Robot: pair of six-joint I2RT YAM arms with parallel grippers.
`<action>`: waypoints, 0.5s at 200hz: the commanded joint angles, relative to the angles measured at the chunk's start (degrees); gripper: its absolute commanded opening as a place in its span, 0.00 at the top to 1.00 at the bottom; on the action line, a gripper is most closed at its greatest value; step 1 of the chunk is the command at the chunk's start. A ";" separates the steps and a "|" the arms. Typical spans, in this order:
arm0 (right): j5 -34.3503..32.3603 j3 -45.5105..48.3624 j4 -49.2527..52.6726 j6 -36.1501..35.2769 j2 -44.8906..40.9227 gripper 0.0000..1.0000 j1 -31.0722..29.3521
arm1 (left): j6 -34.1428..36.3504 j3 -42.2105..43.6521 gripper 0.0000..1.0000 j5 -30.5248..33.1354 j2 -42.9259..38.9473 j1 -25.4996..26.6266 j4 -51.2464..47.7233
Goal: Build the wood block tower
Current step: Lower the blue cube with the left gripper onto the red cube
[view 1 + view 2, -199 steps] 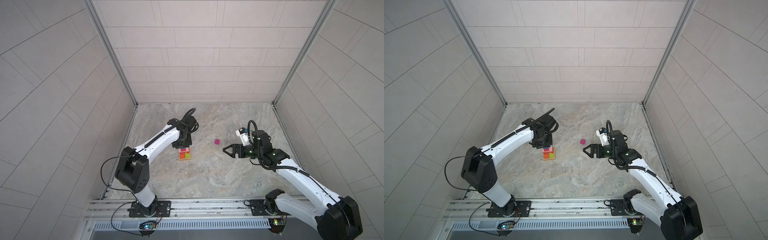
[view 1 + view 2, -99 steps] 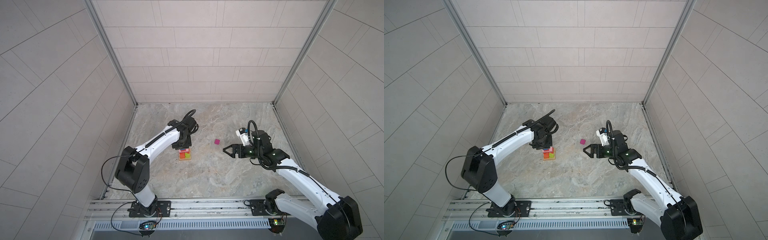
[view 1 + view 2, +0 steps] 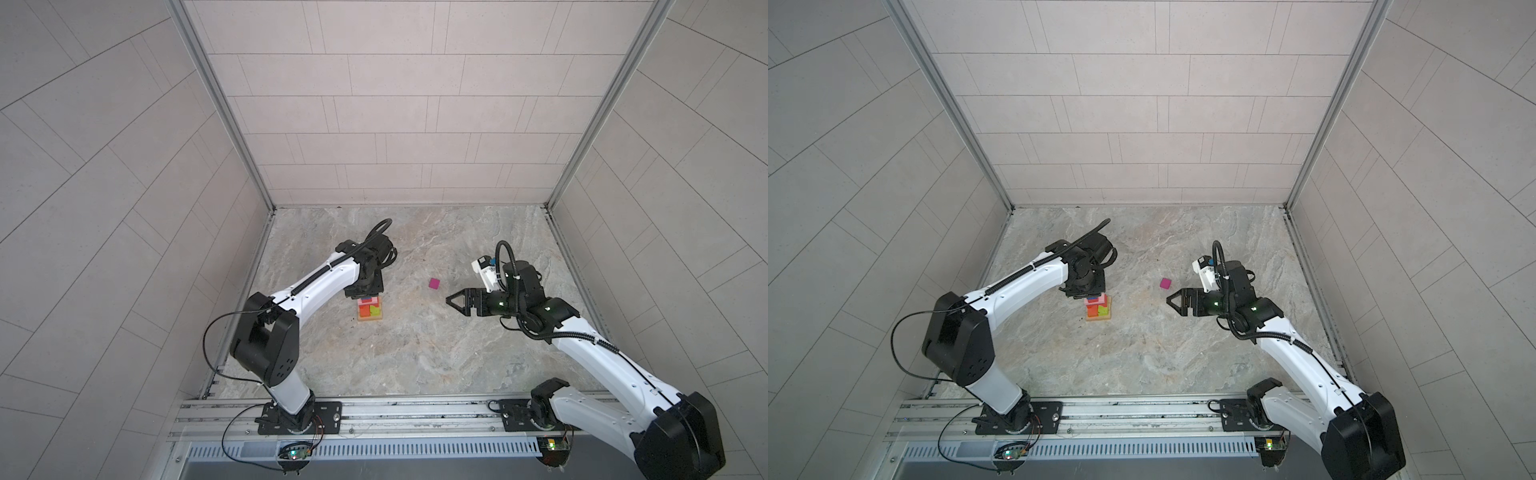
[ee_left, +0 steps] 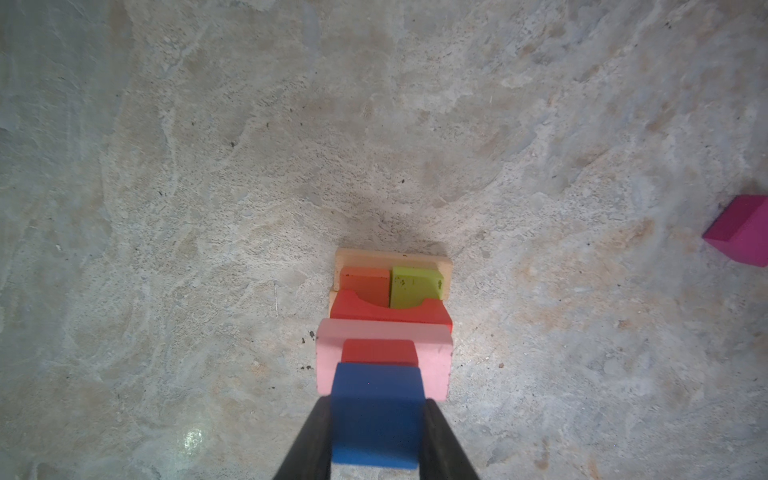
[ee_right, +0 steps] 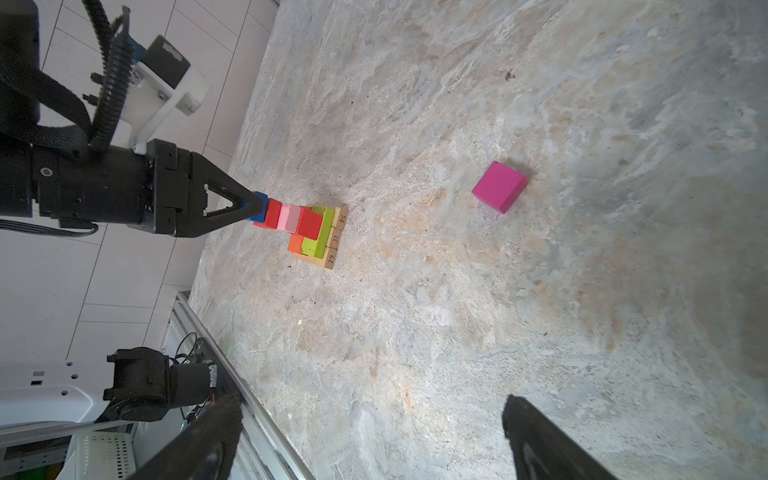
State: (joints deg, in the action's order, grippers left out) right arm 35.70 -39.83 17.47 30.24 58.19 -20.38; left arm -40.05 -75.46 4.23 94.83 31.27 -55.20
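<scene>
You face a booth closed in by pale tiled walls: the back wall (image 3: 386,104) at twelve o'clock, one side wall (image 3: 104,166) at nine, the other side wall (image 3: 685,166) at three. A metal corner post (image 3: 220,104) runs down each rear corner. Your floor (image 3: 415,353) is grey-beige marbled stone with rusty veins and dark specks. At six o'clock a metal rail (image 3: 395,415) edges it, with a slotted grille (image 3: 415,449) below. The light is soft and even, with one small glare spot (image 4: 193,438) on the stone.
</scene>
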 commanded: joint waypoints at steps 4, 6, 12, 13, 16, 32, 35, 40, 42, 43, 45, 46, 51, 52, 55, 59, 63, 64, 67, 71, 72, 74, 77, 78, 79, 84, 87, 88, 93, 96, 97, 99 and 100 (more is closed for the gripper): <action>-0.33 0.10 0.98 -0.75 -0.31 0.01 -0.37 | 0.48 0.60 0.70 0.34 -0.35 -0.15 -0.17; -0.36 0.10 0.96 -0.74 -0.35 0.01 -0.36 | 0.43 0.65 0.70 0.30 -0.34 -0.15 -0.15; -0.39 0.17 0.98 -0.79 -0.32 0.01 -0.36 | 0.42 0.59 0.70 0.33 -0.34 -0.13 -0.10; -0.38 0.18 0.98 -0.75 -0.34 0.01 -0.36 | 0.42 0.63 0.70 0.34 -0.34 -0.10 -0.09; -0.37 0.19 0.98 -0.77 -0.33 0.01 -0.36 | 0.46 0.61 0.70 0.41 -0.34 -0.09 -0.15; -0.37 0.25 0.98 -0.73 -0.34 0.01 -0.37 | 0.43 0.59 0.70 0.43 -0.21 -0.12 -0.02; -0.37 0.28 0.98 -0.81 -0.28 0.01 -0.36 | 0.47 0.58 0.70 0.36 -0.17 -0.13 -0.04; -0.37 0.26 0.98 -0.76 -0.32 0.01 -0.36 | 0.43 0.59 0.70 0.30 -0.12 -0.15 -0.07; -0.37 0.26 0.98 -0.83 -0.33 0.01 -0.38 | 0.42 0.62 0.70 0.26 -0.09 -0.15 -0.02; -0.37 0.27 0.98 -0.80 -0.35 0.01 -0.37 | 0.42 0.60 0.70 0.21 -0.13 -0.15 -0.01; -0.37 0.26 0.98 -0.80 -0.31 0.01 -0.36 | 0.41 0.63 0.70 0.22 -0.09 -0.15 0.00; -0.37 0.27 1.03 -0.80 -0.34 0.01 -0.36 | 0.46 0.60 0.70 0.15 -0.09 -0.11 0.00; -0.37 0.20 1.07 -0.79 -0.28 0.01 -0.36 | 0.42 0.64 0.70 0.08 -0.01 -0.10 -0.08; -0.37 0.24 1.07 -0.79 -0.32 0.01 -0.36 | 0.41 0.61 0.70 0.08 0.00 -0.08 -0.08; -0.37 0.28 1.07 -0.86 -0.28 0.01 -0.36 | 0.43 0.58 0.70 0.03 -0.02 -0.14 -0.11; -0.44 0.28 1.07 -0.83 -0.29 0.01 -0.36 | 0.34 0.59 0.70 -0.03 -0.04 -0.13 -0.10; -0.46 0.28 1.07 -0.88 -0.34 0.01 -0.36 | 0.33 0.58 0.70 -0.09 -0.12 -0.15 -0.14; -0.46 0.28 1.07 -0.84 -0.35 0.01 -0.36 | 0.33 0.62 0.70 -0.09 -0.10 -0.15 -0.16; -0.46 0.28 1.14 -0.88 -0.28 0.01 -0.37 | 0.29 0.64 0.70 -0.10 -0.15 -0.15 -0.17; -0.46 0.28 1.13 -0.95 -0.29 0.01 -0.37 | 0.24 0.64 0.70 -0.10 -0.16 -0.15 -0.23; -0.46 0.28 1.15 -0.96 -0.28 0.01 -0.36 | 0.24 0.65 0.70 -0.10 -0.16 -0.11 -0.20; -0.46 0.28 1.16 -0.97 -0.29 0.01 -0.36 | 0.26 0.66 0.70 -0.10 -0.17 -0.14 -0.18; -0.46 0.28 1.16 -0.96 -0.31 0.01 -0.36 | 0.22 0.67 0.70 -0.16 -0.22 -0.15 -0.14; -0.46 0.28 1.16 -0.97 -0.34 0.01 -0.36 | 0.23 0.71 0.70 -0.13 -0.24 -0.15 -0.16; -0.46 0.28 1.16 -0.97 -0.35 0.01 -0.36 | 0.23 0.69 0.70 -0.16 -0.29 -0.15 -0.16; -0.46 0.28 1.16 -0.97 -0.32 0.01 -0.36 | 0.19 0.67 0.70 -0.26 -0.34 -0.12 -0.19; -0.46 0.28 1.16 -0.91 -0.28 0.01 -0.36 | 0.22 0.71 0.70 -0.15 -0.44 -0.14 -0.31; -0.46 0.28 1.16 -0.94 -0.32 0.01 -0.40 | 0.19 0.69 0.70 -0.17 -0.48 -0.15 -0.33; -0.46 0.28 1.16 -0.97 -0.29 0.01 -0.36 | 0.19 0.70 0.70 -0.13 -0.58 -0.10 -0.26; -0.46 0.28 1.16 -0.94 -0.25 0.01 -0.36 | 0.17 0.67 0.70 -0.17 -0.73 -0.10 -0.28; -0.46 0.28 1.16 -0.91 -0.26 0.01 -0.36 | 0.16 0.67 0.70 -0.18 -0.75 -0.13 -0.27; -0.46 0.28 1.16 -0.96 -0.27 0.01 -0.36 | 0.17 0.78 0.70 -0.18 -0.78 -0.10 -0.31; -0.46 0.28 1.16 -0.96 -0.32 0.01 -0.40 | 0.16 0.77 0.70 -0.14 -0.82 -0.13 -0.33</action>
State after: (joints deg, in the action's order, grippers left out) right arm 35.70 -39.83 17.85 30.20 58.19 -20.38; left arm -40.05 -75.46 3.97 94.83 31.27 -54.68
